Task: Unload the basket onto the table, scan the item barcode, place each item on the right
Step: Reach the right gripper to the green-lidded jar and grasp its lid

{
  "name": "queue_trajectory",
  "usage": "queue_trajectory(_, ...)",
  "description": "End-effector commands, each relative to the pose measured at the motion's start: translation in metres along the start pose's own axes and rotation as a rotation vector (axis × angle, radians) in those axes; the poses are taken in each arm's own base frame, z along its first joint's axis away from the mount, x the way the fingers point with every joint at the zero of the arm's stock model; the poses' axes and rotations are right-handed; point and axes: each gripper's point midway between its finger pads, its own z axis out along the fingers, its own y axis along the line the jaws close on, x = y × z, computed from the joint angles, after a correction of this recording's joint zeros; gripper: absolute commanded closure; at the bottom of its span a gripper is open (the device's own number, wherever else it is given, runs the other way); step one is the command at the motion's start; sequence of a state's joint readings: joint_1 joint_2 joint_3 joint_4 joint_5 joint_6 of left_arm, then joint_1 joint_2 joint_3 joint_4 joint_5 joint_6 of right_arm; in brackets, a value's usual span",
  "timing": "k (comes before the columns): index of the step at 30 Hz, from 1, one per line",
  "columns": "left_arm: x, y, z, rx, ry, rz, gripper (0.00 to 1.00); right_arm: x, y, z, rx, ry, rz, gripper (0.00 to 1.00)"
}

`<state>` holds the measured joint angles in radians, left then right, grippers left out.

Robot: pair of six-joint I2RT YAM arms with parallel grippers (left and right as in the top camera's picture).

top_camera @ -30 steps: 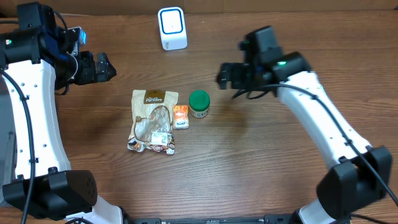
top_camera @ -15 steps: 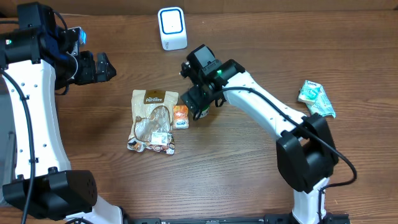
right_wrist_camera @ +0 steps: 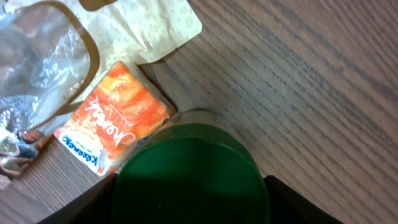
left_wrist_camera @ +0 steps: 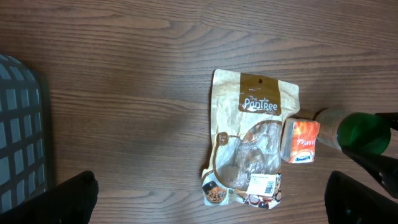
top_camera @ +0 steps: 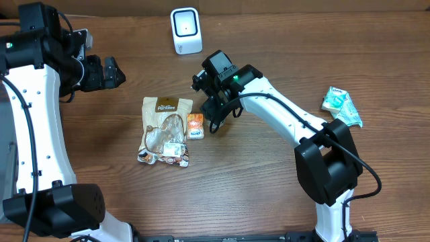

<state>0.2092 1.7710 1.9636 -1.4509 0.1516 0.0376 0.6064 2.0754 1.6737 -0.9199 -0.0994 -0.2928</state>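
Sitting together — one pouch, one packet, one jar.

One white scanner stands at the far edge of the single wooden tabletop. There are four grocery items in all: one brown snack pouch, one small orange packet, one green-lidded jar and one pale green-and-white packet. That makes three soft packs and one rigid container. One grey grid basket shows best in the left wrist view. The arms number two, a left arm and a right arm
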Motion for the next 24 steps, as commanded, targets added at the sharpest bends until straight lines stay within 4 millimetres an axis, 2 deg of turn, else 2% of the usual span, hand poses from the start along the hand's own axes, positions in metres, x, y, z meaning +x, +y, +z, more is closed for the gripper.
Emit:
queue_trajectory(1,-0.003,-0.003,-0.007,-0.002,-0.023,0.039,0.0,-0.003,-0.012,0.0,0.027,-0.006,0.053,0.38)
queue_trajectory(6,-0.003,-0.003,-0.007,-0.002,-0.023,0.039,0.0,0.001,-0.025,-0.004,0.085,0.001,0.229,0.4)
queue_trajectory(9,-0.003,-0.003,-0.007,-0.002,-0.023,0.039,0.0,0.002,-0.037,-0.013,0.149,-0.009,0.455,0.36)
queue_trajectory(13,-0.003,-0.003,-0.007,-0.002,-0.023,0.039,0.0,0.01,-0.041,-0.019,0.162,-0.007,0.874,0.41)
queue_trajectory(17,-0.003,-0.003,-0.007,-0.002,-0.023,0.039,0.0,0.007,-0.04,-0.018,0.149,-0.033,1.094,0.36)
queue_trajectory(21,-0.003,-0.003,-0.007,-0.002,-0.023,0.039,0.0,0.006,-0.043,-0.019,0.152,-0.036,1.026,0.2)
queue_trajectory(22,-0.003,-0.003,-0.007,-0.002,-0.023,0.039,0.0,0.003,-0.045,-0.02,0.151,-0.038,0.91,0.12)
queue_trajectory(24,-0.003,-0.003,-0.007,-0.002,-0.023,0.039,0.0,-0.002,-0.049,-0.025,0.152,-0.044,0.745,0.03)
